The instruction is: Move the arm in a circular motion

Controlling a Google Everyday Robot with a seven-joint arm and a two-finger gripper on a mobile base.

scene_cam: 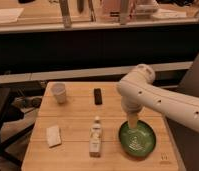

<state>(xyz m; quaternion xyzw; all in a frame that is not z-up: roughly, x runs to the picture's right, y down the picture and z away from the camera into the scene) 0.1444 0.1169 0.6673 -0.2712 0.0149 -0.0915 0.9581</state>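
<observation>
The arm [158,97] is a large white arm of thick rounded segments with small dark dots. It comes in from the right edge and bends over the right half of the wooden table [75,125]. Its narrower cream tip, the gripper [132,121], points down well above the back-left rim of a green bowl [138,139]. The arm covers the table's right middle.
A white cup [58,92] stands at the back left. A black remote-like bar [97,96] lies at the back middle. A white bottle [96,136] lies in the front middle. A white folded cloth [53,135] lies at the front left. A dark counter runs behind.
</observation>
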